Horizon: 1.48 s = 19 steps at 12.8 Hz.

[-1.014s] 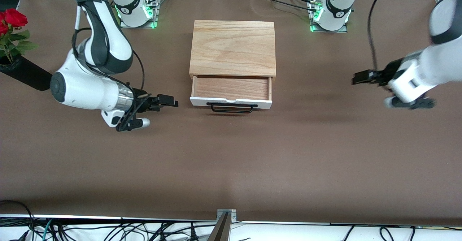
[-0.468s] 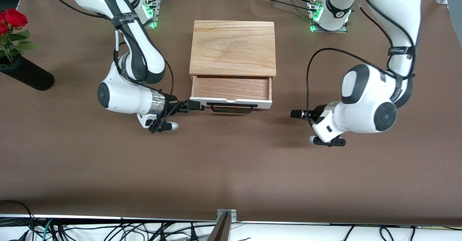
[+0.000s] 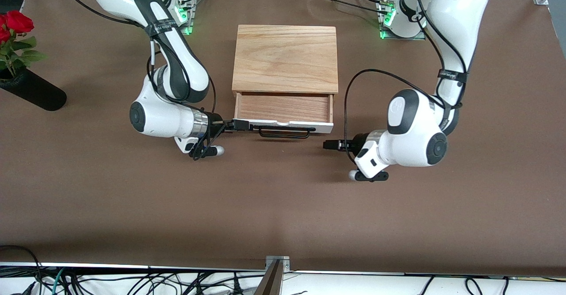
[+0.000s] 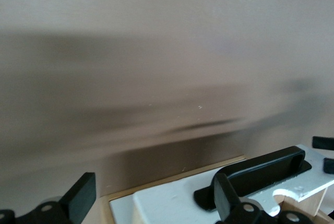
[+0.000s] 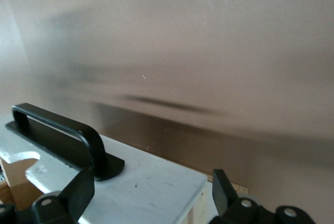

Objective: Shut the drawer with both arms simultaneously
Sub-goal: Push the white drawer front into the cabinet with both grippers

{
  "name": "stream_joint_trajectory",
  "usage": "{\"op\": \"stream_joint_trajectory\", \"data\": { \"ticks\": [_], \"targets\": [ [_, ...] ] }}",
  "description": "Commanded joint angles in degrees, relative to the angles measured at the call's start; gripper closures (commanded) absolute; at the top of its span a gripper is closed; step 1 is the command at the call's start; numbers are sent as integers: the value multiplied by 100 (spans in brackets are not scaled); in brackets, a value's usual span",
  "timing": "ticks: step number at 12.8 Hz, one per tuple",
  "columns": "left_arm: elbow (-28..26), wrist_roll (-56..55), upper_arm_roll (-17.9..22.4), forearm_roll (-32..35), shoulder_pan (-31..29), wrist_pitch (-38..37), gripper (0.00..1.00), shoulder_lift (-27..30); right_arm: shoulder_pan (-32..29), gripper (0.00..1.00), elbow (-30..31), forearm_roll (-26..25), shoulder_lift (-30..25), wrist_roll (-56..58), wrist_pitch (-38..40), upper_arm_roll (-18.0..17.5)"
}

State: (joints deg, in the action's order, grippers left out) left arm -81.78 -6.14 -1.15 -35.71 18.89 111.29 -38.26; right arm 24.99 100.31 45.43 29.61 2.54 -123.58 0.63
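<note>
The oak cabinet [image 3: 285, 58] stands mid-table with its drawer [image 3: 283, 108] pulled out toward the front camera. The white front panel [image 3: 325, 128] carries the black bar handle [image 3: 284, 132]. My right gripper [image 3: 241, 125] is open at the panel's corner toward the right arm's end. In the right wrist view the panel [image 5: 151, 179] and handle [image 5: 57, 130] lie between its fingers [image 5: 78, 192]. My left gripper [image 3: 330, 145] is open, just off the panel's corner toward the left arm's end. In the left wrist view the panel [image 4: 172, 203] and handle [image 4: 261, 174] show between its fingers [image 4: 83, 198].
A black vase [image 3: 33, 91] with red roses [image 3: 17, 21] lies near the table edge at the right arm's end. Both arm bases [image 3: 170, 18] [image 3: 404, 21] stand beside the cabinet's back. Brown table surface [image 3: 283, 206] stretches toward the front camera.
Both arms have swung in toward the drawer front, the left arm much farther. Each gripper now sits by a corner of the front panel. The drawer has not moved.
</note>
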Motion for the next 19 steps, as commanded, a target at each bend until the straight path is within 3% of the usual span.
{"op": "stream_joint_trajectory", "data": {
  "ticks": [1, 9, 14, 19],
  "targets": [
    [197, -27, 62, -278, 176, 50, 0, -103, 76, 0, 146, 124, -69, 36, -61, -54],
    [83, -27, 18, -376, 467, -309, 0, -199, 85, 0, 339, 124, -96, 18, -289, -282],
    [83, -19, 27, -358, 467, -1258, 0, -270, 85, 0, 620, 133, -175, -17, -395, -379],
    [4, -36, 27, -341, 712, -1347, 0, -349, 85, 0, 1243, 124, -657, -26, -316, -379]
  ]
}}
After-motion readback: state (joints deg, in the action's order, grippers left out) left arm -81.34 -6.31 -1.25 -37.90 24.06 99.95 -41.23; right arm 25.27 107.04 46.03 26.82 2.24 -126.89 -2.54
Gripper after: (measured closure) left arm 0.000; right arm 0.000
